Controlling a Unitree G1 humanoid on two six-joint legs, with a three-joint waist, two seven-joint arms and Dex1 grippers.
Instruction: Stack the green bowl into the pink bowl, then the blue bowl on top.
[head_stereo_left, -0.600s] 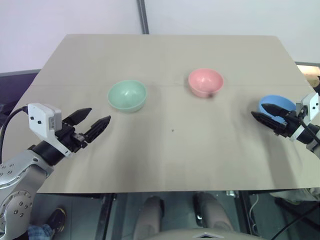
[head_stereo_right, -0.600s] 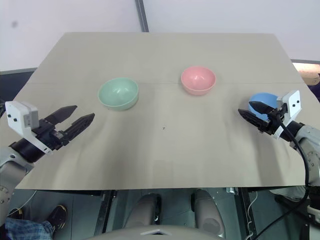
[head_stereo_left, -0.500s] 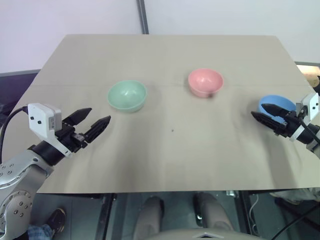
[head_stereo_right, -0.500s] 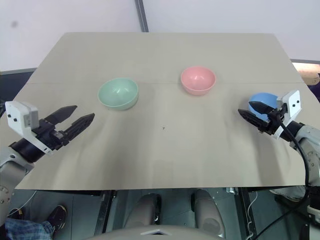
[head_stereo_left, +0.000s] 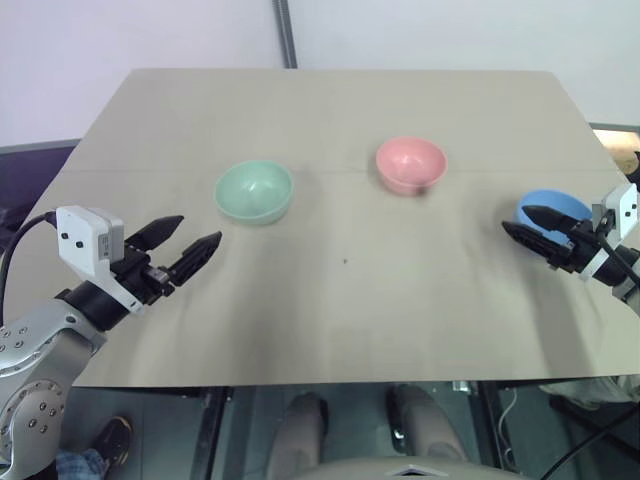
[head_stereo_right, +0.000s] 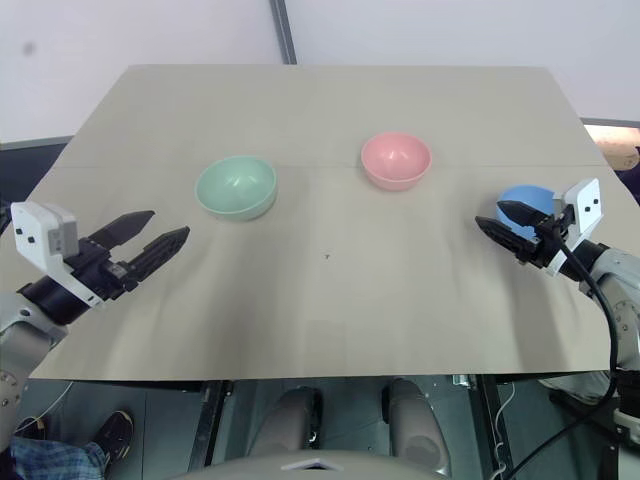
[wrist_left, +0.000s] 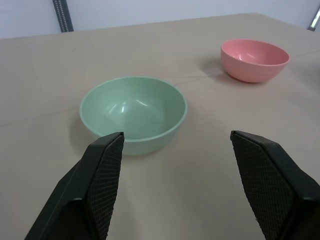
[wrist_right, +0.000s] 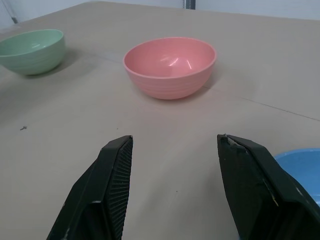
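Since all three bowls sit apart on the worktop (head_stereo_left: 320, 310) and nothing is stacked, you are at the very first step: to pick up the green bowl (head_stereo_left: 254, 191). It stands left of centre in the head views, upright and empty. The pink bowl (head_stereo_left: 411, 164) is a little right of centre and higher in the frame, well apart from the green one. The blue bowl (head_stereo_left: 552, 209) sits at the right edge of the frame.

Your left gripper (head_stereo_left: 183, 247) hovers in the lower left, with its fingers (wrist_left: 103, 175) spread wide and holding nothing. In the left wrist view the green bowl lies just ahead of them, not touched. I judge that the next move asks you to advance this gripper so that one finger goes inside the rim and one outside, then close.

Your right gripper (head_stereo_left: 536, 231) waits just beside the blue bowl, its fingers (wrist_right: 116, 175) also spread and empty; whether they touch the bowl I cannot tell.
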